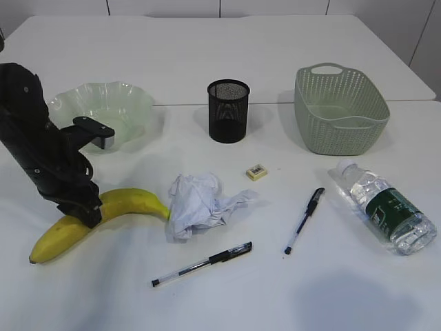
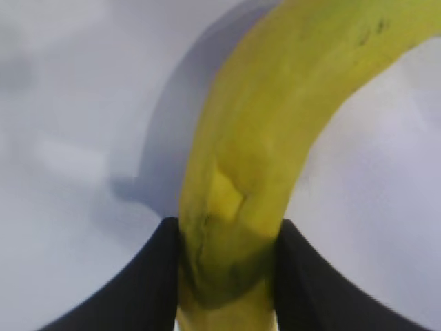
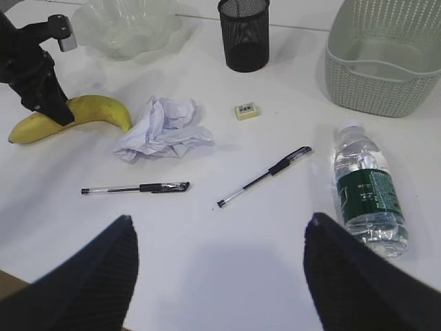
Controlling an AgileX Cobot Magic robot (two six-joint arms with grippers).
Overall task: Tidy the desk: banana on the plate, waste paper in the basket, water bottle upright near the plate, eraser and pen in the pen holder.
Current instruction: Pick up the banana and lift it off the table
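Left gripper (image 2: 227, 276): jaws closed against both sides of the banana (image 1: 131, 203), which lies on the table (image 1: 344, 289) at far left. Plate (image 1: 127, 103): pale green, wavy-rimmed, behind the banana. Waste paper (image 1: 196, 203): crumpled, just beside the banana's tip, perhaps touching. Two pens, one (image 1: 203, 263) in front, one (image 1: 305, 219) further right. Pen holder (image 1: 228, 110): black mesh, upright. Eraser (image 1: 256, 172): between holder and pens. Basket (image 1: 341, 107): right rear. Water bottle (image 1: 386, 210): on its side. Right gripper (image 3: 217, 269): jaws wide apart, holding nothing.
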